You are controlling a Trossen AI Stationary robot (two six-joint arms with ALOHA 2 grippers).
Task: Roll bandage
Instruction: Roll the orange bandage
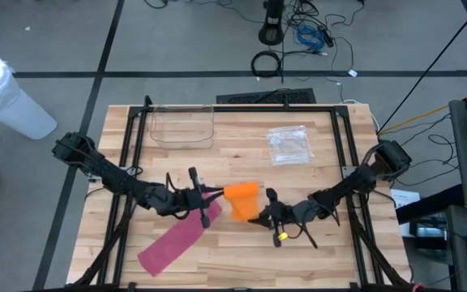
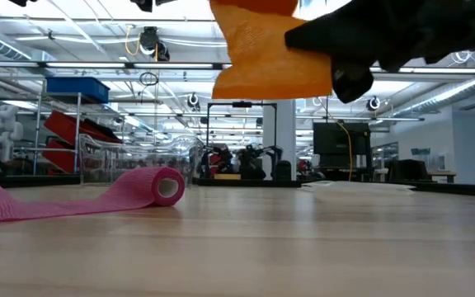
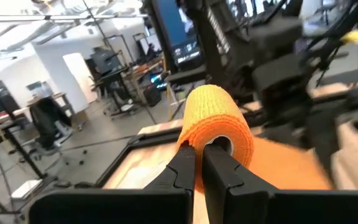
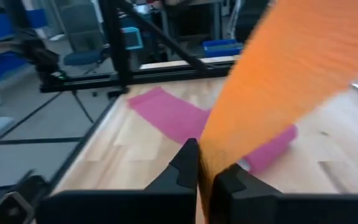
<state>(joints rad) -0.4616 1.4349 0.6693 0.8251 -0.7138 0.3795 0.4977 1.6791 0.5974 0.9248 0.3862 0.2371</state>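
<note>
An orange bandage is held up over the table's middle. Its rolled part (image 1: 242, 192) is at my left gripper (image 3: 199, 160), which is shut on it. Its loose strip (image 4: 272, 81) runs down to my right gripper (image 4: 204, 174), also shut on it. In the low view the orange strip (image 2: 270, 49) hangs clear of the wood. A pink bandage (image 1: 173, 242) lies on the table at the near left. Its small rolled end (image 2: 167, 186) rests on its side and its flat tail (image 2: 48, 202) is spread out. My left gripper pinches the orange roll at its end face, by the core's opening (image 3: 219, 144). The fingers (image 3: 182, 171) come in level from the table's left. The roll is lifted clear of the table, its axis along the fingers. My right gripper pinches the loose orange strip (image 4: 219, 146) between its two fingers, coming nearly level from the table's right. One layer or several, I cannot tell. The strip rises from the fingers toward the roll and is clear of the table.
A clear plastic box (image 1: 183, 126) and a clear plastic bag (image 1: 289, 144) sit at the table's far side. Black frame rails (image 1: 343, 138) run along the table's left, right and far edges. A white bin (image 1: 6, 93) stands on the floor at the far left.
</note>
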